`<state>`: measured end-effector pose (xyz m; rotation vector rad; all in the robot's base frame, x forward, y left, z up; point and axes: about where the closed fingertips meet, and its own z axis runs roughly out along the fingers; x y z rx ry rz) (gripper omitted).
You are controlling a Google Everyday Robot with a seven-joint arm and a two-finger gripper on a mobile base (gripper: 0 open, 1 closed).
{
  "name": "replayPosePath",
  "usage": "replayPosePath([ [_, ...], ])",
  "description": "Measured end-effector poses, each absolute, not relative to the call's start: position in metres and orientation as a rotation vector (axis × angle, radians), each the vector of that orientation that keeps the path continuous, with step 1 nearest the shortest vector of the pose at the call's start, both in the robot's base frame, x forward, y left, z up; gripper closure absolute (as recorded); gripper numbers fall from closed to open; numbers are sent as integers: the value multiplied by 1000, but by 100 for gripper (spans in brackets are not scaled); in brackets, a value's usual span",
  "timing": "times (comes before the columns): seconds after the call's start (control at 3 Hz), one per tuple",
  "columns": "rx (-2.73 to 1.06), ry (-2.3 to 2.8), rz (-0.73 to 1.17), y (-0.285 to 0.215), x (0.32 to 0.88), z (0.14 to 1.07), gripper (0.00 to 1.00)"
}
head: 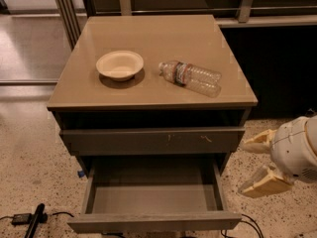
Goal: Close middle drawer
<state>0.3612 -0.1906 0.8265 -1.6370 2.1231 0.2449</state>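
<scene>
Presently the end effector (pixel 243 167) gapes wide, empty, beside the middle drawer (pixel 153 222).

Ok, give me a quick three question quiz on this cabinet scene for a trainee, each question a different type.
1. True or false: the middle drawer stands pulled out, its grey inside showing.
2. Where is the gripper? A: above the cabinet top. B: at the picture's right, beside the pulled-out drawer and apart from it, fingers spread. C: reaching inside the drawer.
3. Fill in: on the cabinet top, a plastic bottle lies on its side next to a pale ____.

Key: 1 true. 2 B. 3 bowl.
</scene>
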Motion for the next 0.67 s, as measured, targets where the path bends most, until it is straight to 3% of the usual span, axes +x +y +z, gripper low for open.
replayPosePath([
  [0.67, -1590, 2120, 270, -178, 359, 791, 83],
])
